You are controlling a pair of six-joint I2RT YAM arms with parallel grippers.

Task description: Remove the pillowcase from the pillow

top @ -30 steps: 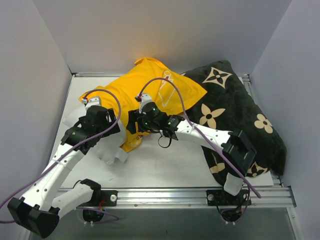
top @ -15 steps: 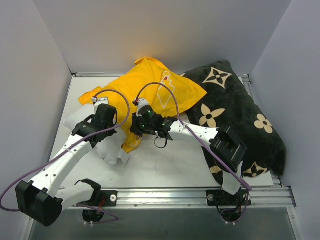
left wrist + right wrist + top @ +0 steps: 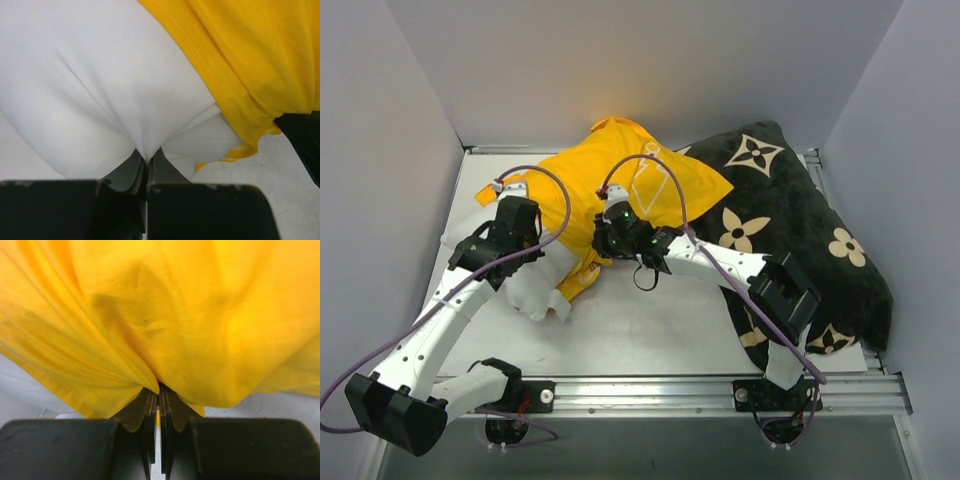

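- Yellow fabric takes up much of what we see: the pillowcase [image 3: 650, 185] lies bunched on the far half of the tabletop [image 3: 650, 335]. Its far end is close to the back edge, and its right side touches the black flowered pillow [image 3: 800, 240].
- White cloth of the pillow [image 3: 532, 292] sticks out of the pillowcase's near-left opening, toward the tabletop's left edge. The rest of it is covered by the case.
- In its wrist view we see the left gripper [image 3: 146, 159] with its jaws pressed together on a pinched fold of the white pillow, the cloth puckering where the fingers meet.
- Just right of that pinch, the stitched yellow hem of the pillowcase runs diagonally across the pillow. A dark part that we cannot identify shows at the right edge of that view.
- We see the right gripper [image 3: 159, 390] clamped on a gathered fold of the yellow pillowcase, with creases fanning out from the fingertips.
- From above, the left arm [image 3: 440, 320] reaches in from the near-left corner to the exposed pillow. The right arm [image 3: 720, 262] reaches across from the near-right to the case's near hem, and the two wrists are near each other.
- The black flowered pillow fills the right side of the tabletop, from the back-right corner down toward the front edge.
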